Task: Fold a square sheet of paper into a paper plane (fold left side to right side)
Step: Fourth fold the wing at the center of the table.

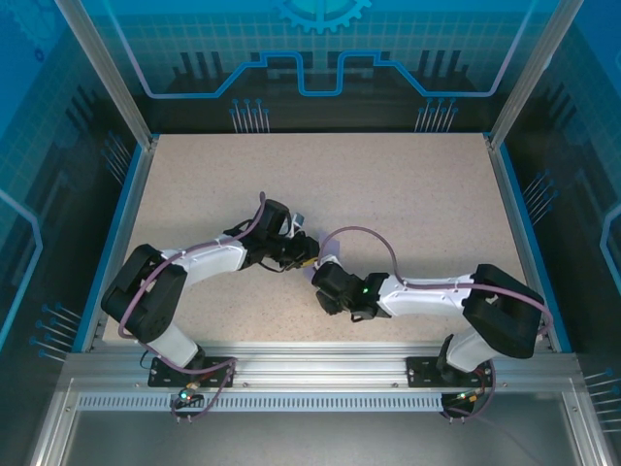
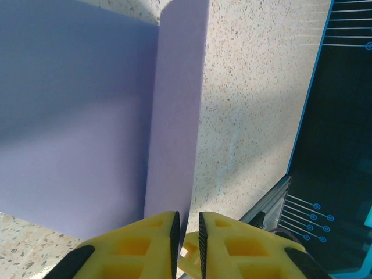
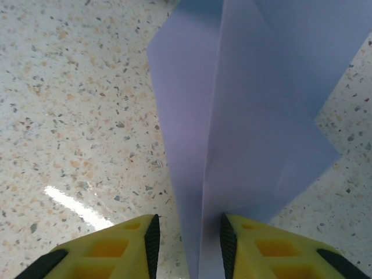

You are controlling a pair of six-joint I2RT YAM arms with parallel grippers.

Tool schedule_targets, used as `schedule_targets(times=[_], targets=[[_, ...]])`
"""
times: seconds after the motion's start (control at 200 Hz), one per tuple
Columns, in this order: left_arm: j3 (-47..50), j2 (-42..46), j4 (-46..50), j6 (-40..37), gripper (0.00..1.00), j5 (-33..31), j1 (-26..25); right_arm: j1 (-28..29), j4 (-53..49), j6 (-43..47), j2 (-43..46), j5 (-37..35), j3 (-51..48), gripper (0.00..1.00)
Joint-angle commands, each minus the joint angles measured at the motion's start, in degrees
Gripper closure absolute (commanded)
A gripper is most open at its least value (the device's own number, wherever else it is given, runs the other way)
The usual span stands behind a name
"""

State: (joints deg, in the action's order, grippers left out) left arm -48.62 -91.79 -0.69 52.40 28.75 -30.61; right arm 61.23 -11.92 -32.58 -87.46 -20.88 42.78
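Observation:
The square sheet of paper (image 2: 81, 116) is plain lavender and partly folded, with a raised flap (image 2: 177, 116) standing along its right side. My left gripper (image 2: 189, 216) is at the flap's near end, its yellow fingers (image 2: 139, 244) a narrow gap apart with the flap's edge running into that gap. In the right wrist view the paper (image 3: 261, 116) rises in a ridge between the pads of my right gripper (image 3: 187, 220), which stands open, the right pad touching the paper. From above, both grippers (image 1: 309, 257) (image 1: 320, 279) meet at mid-table over a sliver of the paper (image 1: 331, 256).
The speckled tabletop (image 1: 388, 184) extends behind and to both sides of the arms. A blue rim (image 1: 512, 214) and metal frame posts border it. The aluminium rail (image 1: 320, 359) with the arm bases runs along the near edge.

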Motion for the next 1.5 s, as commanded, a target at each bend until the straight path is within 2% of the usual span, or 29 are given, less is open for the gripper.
schedule_targets(times=[0.0, 0.435, 0.71, 0.795, 0.92, 1.0, 1.215, 1.35, 1.496], targets=[[-1.5, -0.4, 1.5, 0.6, 0.8, -0.7, -0.4, 0.6, -1.9, -0.1, -1.6, -1.6, 1.8, 0.68], [-2.1, -0.2, 3.6, -0.5, 0.79, -1.7, -0.4, -0.2, -3.6, -1.5, -3.0, -2.7, 2.3, 0.79], [-3.4, 1.0, 7.5, -3.0, 0.73, -3.1, -0.4, -0.9, -3.7, -1.0, -3.6, -1.1, 2.3, 0.96], [-4.1, 1.8, 9.5, -4.2, 0.64, -3.5, -0.3, -1.0, -3.5, -0.7, -3.7, -0.1, 2.3, 1.0], [-4.8, 3.7, 11.9, -6.0, 0.52, -3.7, 0.4, -1.8, -2.6, -0.5, -3.5, 2.6, 1.7, 1.0], [-4.7, 5.8, 13.4, -7.2, 0.41, -4.0, 1.6, -2.6, -1.6, -0.4, -2.9, 4.8, 1.0, 1.0], [-3.0, 12.7, 17.6, -10.0, 0.29, -4.7, 6.8, -5.2, 1.7, 0.1, -0.2, 12.3, -1.0, 1.0], [-0.3, 15.1, 18.8, -9.9, 0.31, -5.0, 9.1, -7.4, 4.1, 0.1, 1.5, 17.6, -2.6, 1.0], [3.2, 13.3, 14.9, -8.6, 0.49, -2.6, 9.1, -10.2, 8.4, -0.9, 2.6, 23.4, -5.0, 1.0]])
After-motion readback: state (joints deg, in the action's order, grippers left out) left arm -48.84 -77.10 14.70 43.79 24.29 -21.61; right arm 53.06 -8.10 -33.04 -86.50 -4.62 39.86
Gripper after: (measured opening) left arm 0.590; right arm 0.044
